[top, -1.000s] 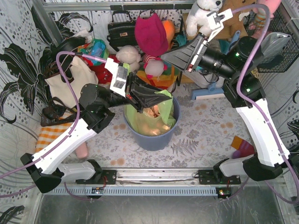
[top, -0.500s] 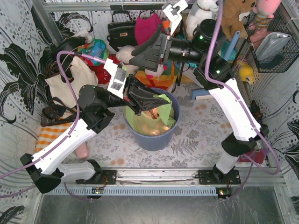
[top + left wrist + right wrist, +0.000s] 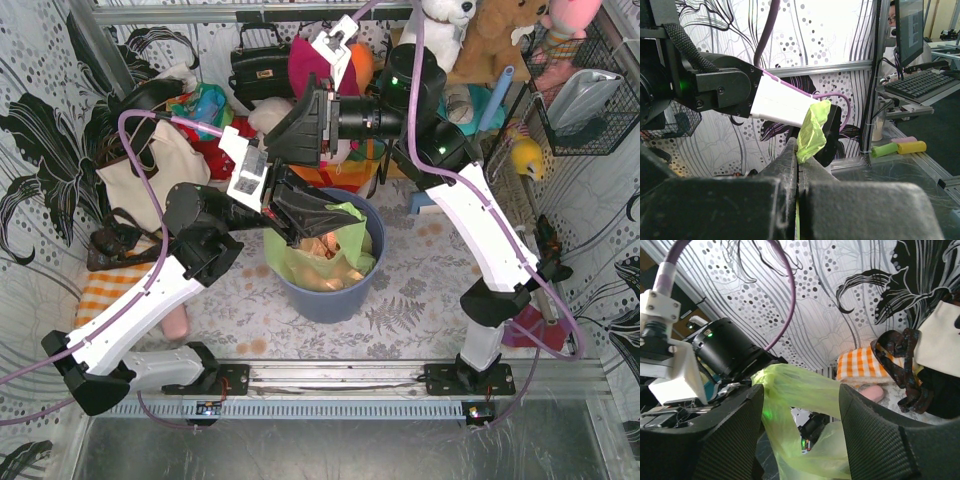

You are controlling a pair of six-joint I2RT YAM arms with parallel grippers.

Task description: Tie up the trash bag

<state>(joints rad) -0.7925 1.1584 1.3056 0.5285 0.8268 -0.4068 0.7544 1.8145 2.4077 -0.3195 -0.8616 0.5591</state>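
Right gripper (image 3: pixel 287 143) has swung left, gaping near the trash bag (image 3: pixel 347 228); left gripper (image 3: pixel 297 230) pinches its edge.

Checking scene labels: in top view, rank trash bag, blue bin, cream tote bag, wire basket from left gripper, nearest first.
1. trash bag, pinched by the left gripper.
2. blue bin, around the bag, centre.
3. cream tote bag, left side.
4. wire basket, far right corner.

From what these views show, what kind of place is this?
Likely a robot lab cell staged as a cluttered room: floral backdrop sheets, an aluminium base rail, and a keyboard and monitor just outside.
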